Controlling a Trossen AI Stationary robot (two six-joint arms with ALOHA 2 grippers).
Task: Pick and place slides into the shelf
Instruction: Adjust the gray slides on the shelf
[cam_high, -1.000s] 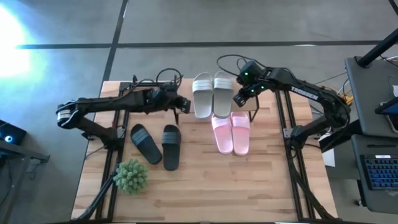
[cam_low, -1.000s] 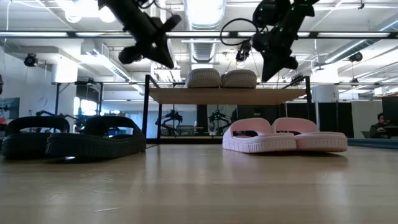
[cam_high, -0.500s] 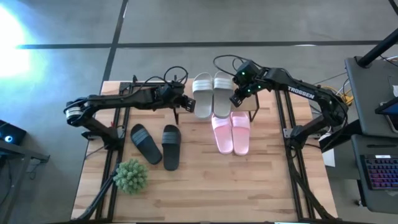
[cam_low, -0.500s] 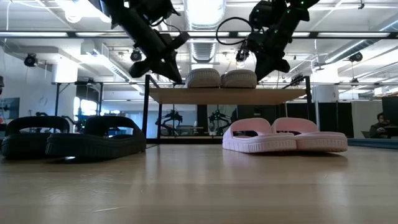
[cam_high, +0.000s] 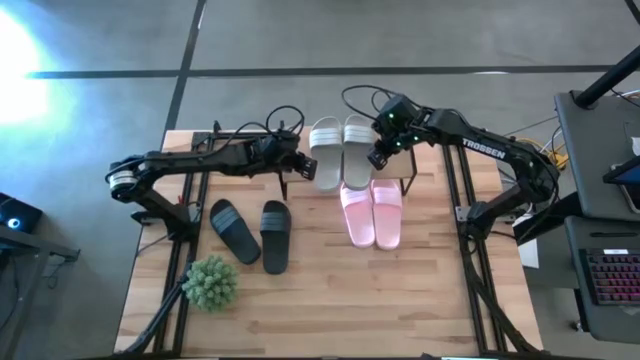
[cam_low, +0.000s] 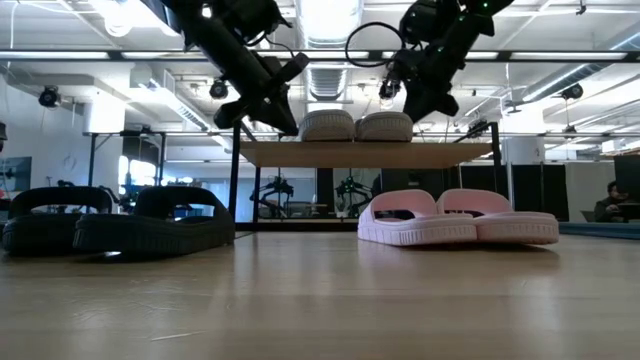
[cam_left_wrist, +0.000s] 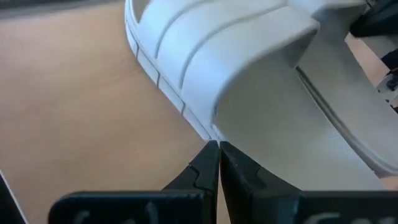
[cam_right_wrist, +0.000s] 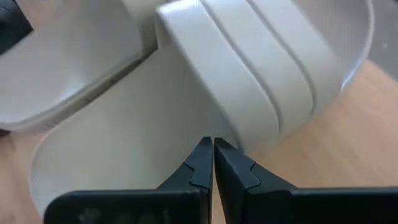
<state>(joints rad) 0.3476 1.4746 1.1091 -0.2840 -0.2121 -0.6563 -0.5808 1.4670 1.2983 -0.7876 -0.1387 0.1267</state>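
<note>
The 2 light grey-white open-toe slide sandals with wide ribbed straps (cam_high: 341, 151) lie side by side on the light wooden board of the small low shelf with thin black metal legs (cam_low: 365, 153), at the far middle of the wooden slatted tabletop (cam_high: 320, 300). The left tool (cam_high: 297, 168) sits just beside the outer edge of the left grey-white sandal (cam_left_wrist: 249, 74), its fingers pressed together and holding nothing. The right tool (cam_high: 377, 158) sits just beside the right grey-white sandal (cam_right_wrist: 249, 81), its fingers likewise closed and empty. The 2 pale pink slide sandals (cam_high: 372, 212) lie together on the tabletop, partly under the shelf's near edge. The 2 black slide sandals (cam_high: 252, 232) lie farther left, near a green spiky plant ball (cam_high: 211, 283).
</note>
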